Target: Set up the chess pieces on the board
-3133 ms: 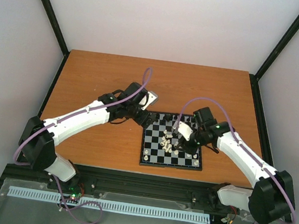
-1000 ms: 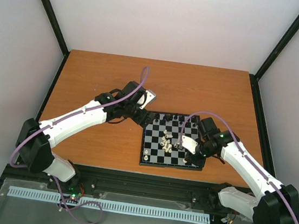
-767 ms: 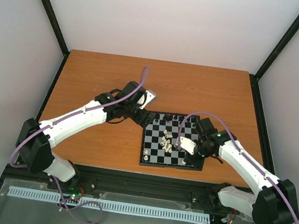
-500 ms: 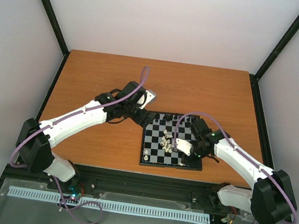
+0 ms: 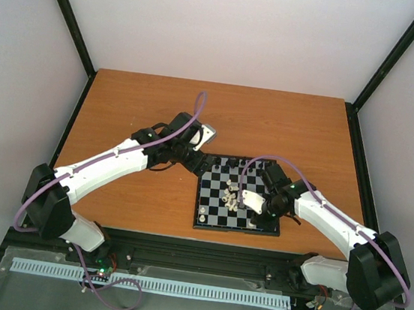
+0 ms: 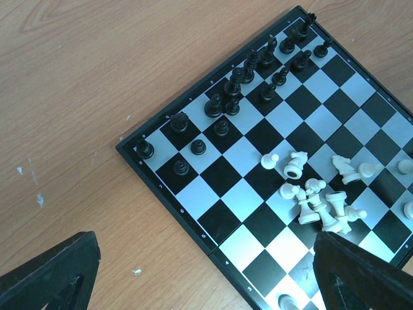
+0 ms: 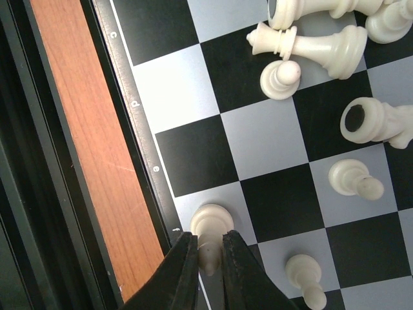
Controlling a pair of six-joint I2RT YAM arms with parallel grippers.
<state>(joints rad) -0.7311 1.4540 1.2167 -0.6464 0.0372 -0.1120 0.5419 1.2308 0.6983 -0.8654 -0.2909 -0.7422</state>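
The board (image 5: 232,228) lies right of the table's centre. Black chess pieces (image 6: 232,97) stand in its two far rows. Several white ones (image 6: 319,200) lie toppled in a heap mid-board. My right gripper (image 7: 208,245) is shut on a white piece (image 7: 211,223), whose round base sits on the light edge square by the letter f. In the top view the right gripper (image 5: 250,203) is low over the near right squares. My left gripper (image 6: 206,284) is open with nothing in it, above the board's left edge; in the top view the left gripper (image 5: 195,157) is off the far left corner.
Two white pawns (image 7: 352,177) (image 7: 303,271) stand close to the right of the held piece. A toppled white piece (image 7: 316,42) lies further in. The black frame rail (image 7: 39,194) runs just past the board's near edge. Bare wooden table (image 5: 137,109) spreads left and behind.
My right gripper has shifted left and toward the near edge of the board, and has closed. The left arm has not moved.
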